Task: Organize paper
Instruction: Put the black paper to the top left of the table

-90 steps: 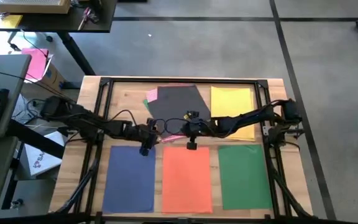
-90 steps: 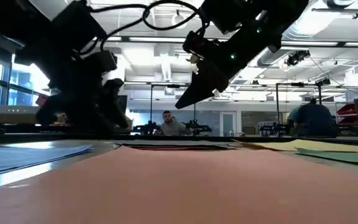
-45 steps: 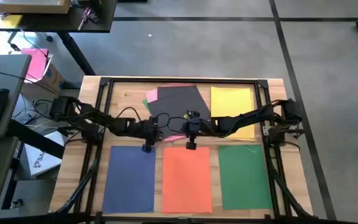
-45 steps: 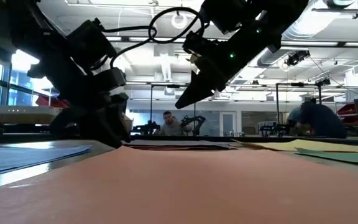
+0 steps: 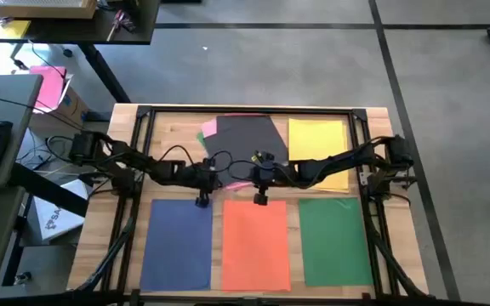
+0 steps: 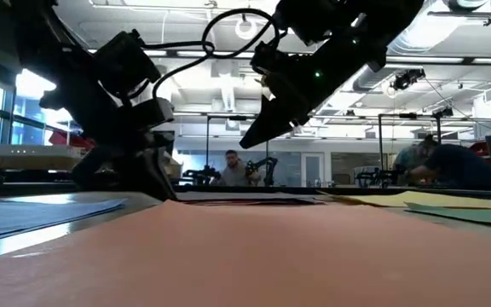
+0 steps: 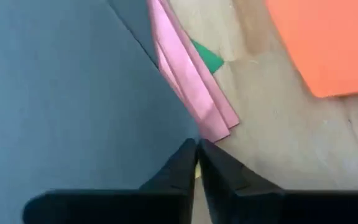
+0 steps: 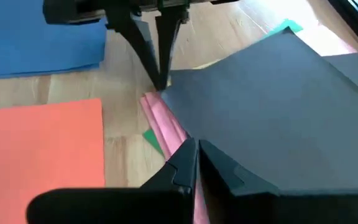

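Left gripper (image 5: 213,176) lower, onto dark grey sheet (image 5: 243,144)

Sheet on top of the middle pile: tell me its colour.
Dark grey sheet, clearest in the high view.

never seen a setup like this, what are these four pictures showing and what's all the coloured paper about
These are four camera views of one robot with two dark arms at a wooden table. One camera looks straight down, one sits at table-top height, and one rides on each wrist.

On the table lie a blue sheet, an orange sheet, a green sheet and a yellow sheet. Behind them a dark grey sheet tops a loose pile with pink sheets and another green one peeking out.

The left pincer is closed at the dark sheet's corner, its tips low by the table; whether it grips paper is unclear. The right pincer, also closed, hovers above the pile's edge.
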Action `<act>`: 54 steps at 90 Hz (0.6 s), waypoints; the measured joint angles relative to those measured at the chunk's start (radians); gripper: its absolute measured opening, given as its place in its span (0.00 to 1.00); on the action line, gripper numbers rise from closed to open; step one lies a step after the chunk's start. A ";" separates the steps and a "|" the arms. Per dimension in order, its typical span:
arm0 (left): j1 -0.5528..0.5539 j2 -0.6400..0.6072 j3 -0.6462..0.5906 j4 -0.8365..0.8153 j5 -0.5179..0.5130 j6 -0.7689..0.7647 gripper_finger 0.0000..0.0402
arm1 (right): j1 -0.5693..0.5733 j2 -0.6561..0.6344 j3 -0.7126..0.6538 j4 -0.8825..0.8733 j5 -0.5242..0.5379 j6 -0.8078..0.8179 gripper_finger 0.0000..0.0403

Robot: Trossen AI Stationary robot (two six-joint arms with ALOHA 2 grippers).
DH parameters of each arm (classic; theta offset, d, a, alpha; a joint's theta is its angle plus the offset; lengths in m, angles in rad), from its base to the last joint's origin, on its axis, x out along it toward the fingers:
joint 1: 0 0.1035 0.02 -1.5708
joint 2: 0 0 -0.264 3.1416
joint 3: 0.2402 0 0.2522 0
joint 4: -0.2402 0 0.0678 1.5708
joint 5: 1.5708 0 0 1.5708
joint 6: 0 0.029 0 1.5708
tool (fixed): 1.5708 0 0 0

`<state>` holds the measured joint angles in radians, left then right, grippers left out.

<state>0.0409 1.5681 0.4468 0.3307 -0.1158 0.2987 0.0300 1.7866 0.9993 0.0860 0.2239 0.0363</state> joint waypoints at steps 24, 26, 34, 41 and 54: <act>-0.052 -0.029 0.074 -0.002 -0.064 -0.017 0.00 | 0.013 0.000 0.000 0.000 0.000 -0.002 0.00; -0.059 -0.033 0.079 -0.002 -0.069 -0.017 0.00 | 0.013 0.000 0.000 -0.001 0.000 -0.002 0.00; -0.087 -0.057 0.100 -0.019 -0.100 -0.019 0.00 | 0.012 0.000 0.000 -0.007 0.000 -0.002 0.00; -0.114 -0.081 0.115 -0.048 -0.135 -0.020 0.00 | 0.012 0.001 0.000 -0.008 0.000 -0.016 0.00; -0.143 -0.115 0.133 -0.077 -0.155 -0.040 0.00 | 0.015 0.011 0.001 -0.008 -0.020 -0.104 0.09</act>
<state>-0.1021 1.4531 0.5800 0.2542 -0.2710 0.2582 0.0452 1.7976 1.0000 0.0777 0.2042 -0.0675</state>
